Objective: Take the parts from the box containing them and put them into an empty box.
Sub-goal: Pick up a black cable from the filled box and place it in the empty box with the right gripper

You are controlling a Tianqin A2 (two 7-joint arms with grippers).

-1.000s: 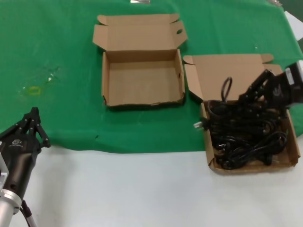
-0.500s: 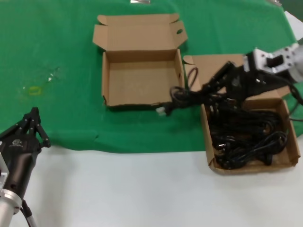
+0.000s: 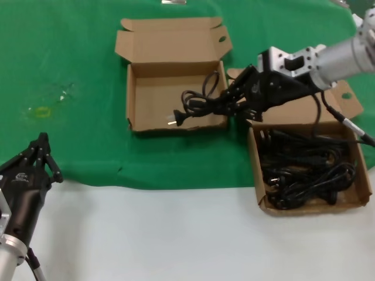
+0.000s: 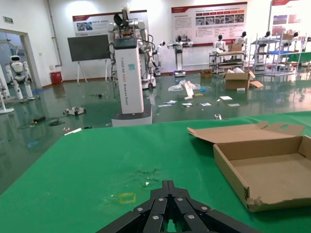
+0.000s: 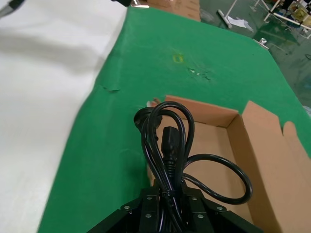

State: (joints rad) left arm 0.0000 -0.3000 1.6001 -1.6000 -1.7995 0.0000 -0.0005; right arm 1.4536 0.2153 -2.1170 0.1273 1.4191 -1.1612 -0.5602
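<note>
Carried in the clamped jaws of the right gripper (image 3: pixel 234 100), a looped black power-cord bundle (image 3: pixel 199 105) above the empty brown cardboard box (image 3: pixel 137 102); best lowered fully inside before release, plug clear of the rim.

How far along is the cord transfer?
Done: nothing lies in the empty box yet. In hand: the right gripper is shut on one cord bundle, held over that box's right side. Left: release it, then move the pile in the full box. The left gripper waits at the table's near left.
</note>
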